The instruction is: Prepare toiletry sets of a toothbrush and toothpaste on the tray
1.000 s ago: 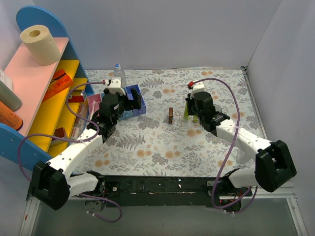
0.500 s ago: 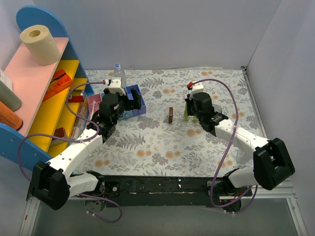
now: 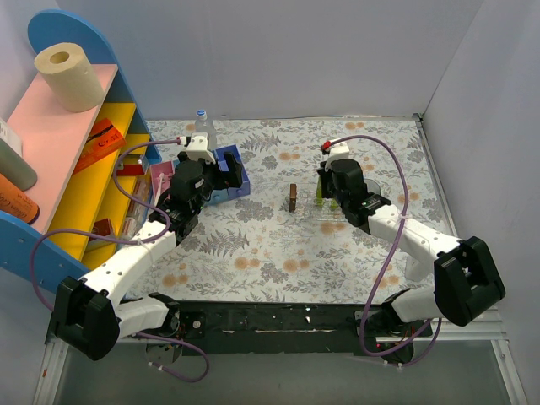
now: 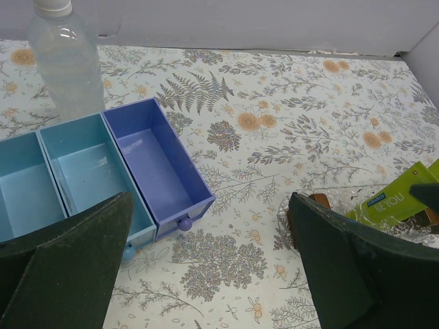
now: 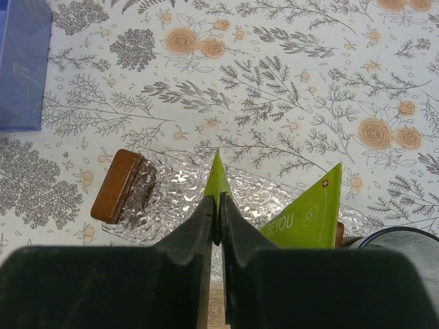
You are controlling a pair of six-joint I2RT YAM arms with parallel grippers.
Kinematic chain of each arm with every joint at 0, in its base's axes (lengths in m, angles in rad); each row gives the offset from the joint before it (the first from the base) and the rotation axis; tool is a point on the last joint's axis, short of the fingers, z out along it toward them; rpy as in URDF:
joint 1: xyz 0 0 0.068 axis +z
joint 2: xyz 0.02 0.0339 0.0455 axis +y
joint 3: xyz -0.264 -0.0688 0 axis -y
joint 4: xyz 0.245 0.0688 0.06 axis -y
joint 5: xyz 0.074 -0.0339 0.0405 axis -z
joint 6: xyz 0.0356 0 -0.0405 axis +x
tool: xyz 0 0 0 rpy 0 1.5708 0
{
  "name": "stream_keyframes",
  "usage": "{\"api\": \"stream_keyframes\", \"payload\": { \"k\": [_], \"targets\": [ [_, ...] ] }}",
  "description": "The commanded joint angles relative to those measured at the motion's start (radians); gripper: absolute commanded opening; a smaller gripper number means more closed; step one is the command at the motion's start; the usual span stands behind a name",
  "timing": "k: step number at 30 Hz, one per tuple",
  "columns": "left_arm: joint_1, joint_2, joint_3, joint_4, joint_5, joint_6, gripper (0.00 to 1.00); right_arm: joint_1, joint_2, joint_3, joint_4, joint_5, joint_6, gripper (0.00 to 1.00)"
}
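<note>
Right fingers on one toothpaste of two.

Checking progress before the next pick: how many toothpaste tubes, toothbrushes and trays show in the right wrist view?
toothpaste tubes: 2
toothbrushes: 0 in view
clear tray: 1
Total: 3

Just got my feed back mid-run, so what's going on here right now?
The right fingers are pinched shut on one toothpaste tube, holding it edge-on over the clear tray; I cannot tell whether it touches the tray. A second toothpaste tube already lies on that tray beside it, and a brown block sits at the tray's edge. The left fingers are wide open and empty, hovering near the blue compartment box. No toothbrush shows in any view.
</note>
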Motion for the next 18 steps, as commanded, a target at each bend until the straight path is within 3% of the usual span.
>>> {"api": "stream_keyframes", "payload": {
  "k": [1, 10, 18],
  "targets": [
    [0.001, -0.019, 0.015, -0.005, -0.005, 0.014, 0.98, -0.001, -0.019, -0.003, 0.023, 0.031, 0.001, 0.18],
    [0.001, -0.023, 0.015, -0.006, -0.002, 0.018, 0.98, -0.001, -0.029, 0.013, 0.002, 0.041, -0.002, 0.49],
    [0.001, -0.026, 0.015, -0.006, 0.000, 0.019, 0.98, -0.001, -0.048, 0.017, -0.008, 0.040, -0.021, 0.60]
  ]
}}
